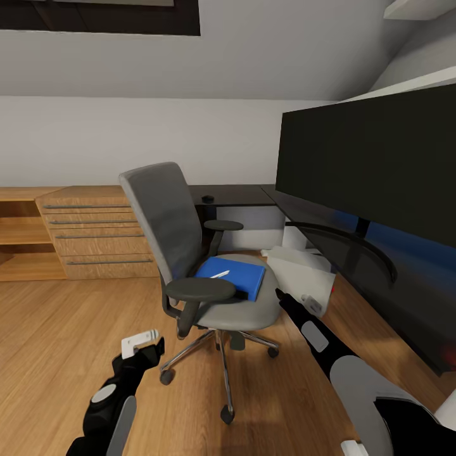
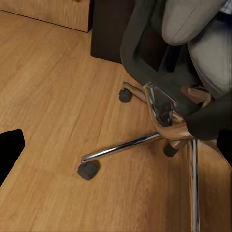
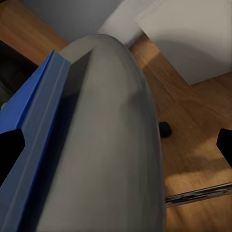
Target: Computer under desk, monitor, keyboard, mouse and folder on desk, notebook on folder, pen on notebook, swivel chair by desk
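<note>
The folder [image 1: 232,276], flat and bright blue, lies on the seat of the swivel chair [image 1: 190,253], with a small pale object on top that is too small to identify. The right gripper [image 1: 279,294] reaches toward the seat's edge just beside the folder; in the right wrist view its dark fingertips [image 3: 10,150] stand wide apart, with the folder's blue edge [image 3: 34,140] and the grey seat cushion between them, though contact cannot be judged. The left gripper [image 1: 144,345] hangs low near the chair's chrome base; whether it is open cannot be told. Beyond the right gripper stands the white-grey computer [image 1: 301,275] on the wood floor [image 1: 50,354], and over it the black desk [image 1: 405,291] carrying the wide black monitor [image 1: 373,164]. No writing is legible.
</note>
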Robot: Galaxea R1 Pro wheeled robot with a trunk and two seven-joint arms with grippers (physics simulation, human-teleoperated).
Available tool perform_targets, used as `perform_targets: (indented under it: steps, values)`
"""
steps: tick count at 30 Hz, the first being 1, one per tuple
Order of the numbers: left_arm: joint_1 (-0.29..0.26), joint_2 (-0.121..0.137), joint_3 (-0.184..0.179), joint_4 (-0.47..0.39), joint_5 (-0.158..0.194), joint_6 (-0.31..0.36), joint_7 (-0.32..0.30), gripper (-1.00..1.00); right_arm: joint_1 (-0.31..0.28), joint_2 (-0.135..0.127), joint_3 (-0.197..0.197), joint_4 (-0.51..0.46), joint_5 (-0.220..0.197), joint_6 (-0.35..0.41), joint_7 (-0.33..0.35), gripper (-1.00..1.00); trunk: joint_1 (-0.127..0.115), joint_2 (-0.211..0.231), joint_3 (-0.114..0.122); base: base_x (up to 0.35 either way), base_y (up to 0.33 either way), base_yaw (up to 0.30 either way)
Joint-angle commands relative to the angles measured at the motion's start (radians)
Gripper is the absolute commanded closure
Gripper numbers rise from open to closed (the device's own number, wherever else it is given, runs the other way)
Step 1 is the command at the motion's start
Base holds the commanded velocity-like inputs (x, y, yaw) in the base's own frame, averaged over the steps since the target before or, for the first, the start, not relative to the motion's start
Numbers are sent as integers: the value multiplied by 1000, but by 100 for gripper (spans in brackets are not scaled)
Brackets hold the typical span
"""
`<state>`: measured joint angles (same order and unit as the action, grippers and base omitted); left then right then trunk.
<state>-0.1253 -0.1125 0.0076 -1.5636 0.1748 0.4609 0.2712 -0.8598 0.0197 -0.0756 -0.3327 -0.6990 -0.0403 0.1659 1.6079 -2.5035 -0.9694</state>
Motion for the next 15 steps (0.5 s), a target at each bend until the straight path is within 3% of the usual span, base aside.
perform_targets:
  steps: [1, 15]
  values:
    - [0, -1, 0, -5, 11, 4, 6, -100, -1, 1, -8, 3, -5, -1, 8, -100, 0, 0, -1, 0, 0, 0]
    - [-1, -3, 0, -10, 11, 4, 6, -100, -1, 0, -7, 6, -4, -3, 40, -100, 6, -3, -51, 0, 0, 0]
